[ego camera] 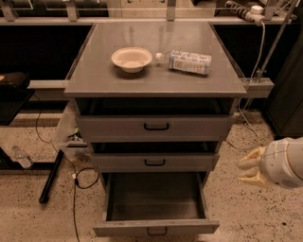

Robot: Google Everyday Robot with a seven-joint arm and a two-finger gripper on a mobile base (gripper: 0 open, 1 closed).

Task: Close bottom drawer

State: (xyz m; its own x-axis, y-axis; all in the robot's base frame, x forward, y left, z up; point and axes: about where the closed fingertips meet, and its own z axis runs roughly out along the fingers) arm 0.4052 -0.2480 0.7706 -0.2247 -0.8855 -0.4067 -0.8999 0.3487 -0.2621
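Note:
The bottom drawer (pixel 156 228) of the grey metal cabinet stands pulled far out, its deep grey tray (pixel 155 196) showing and empty. Its small black handle (pixel 156 232) sits at the lower edge of the view. The middle drawer (pixel 155 161) and the top drawer (pixel 156 126) above it are each slightly out. My gripper (pixel 249 170) is at the right, at about the middle drawer's height, well right of the cabinet and apart from it. It points left, its cream fingers seen from the side.
On the cabinet top (pixel 94 75) lie a cream bowl (pixel 131 59) and a plastic bottle (pixel 188 62) on its side. Cables (pixel 75 179) and a black bar (pixel 51 176) lie on the speckled floor at the left. A power strip (pixel 246 12) and rail are behind at the right.

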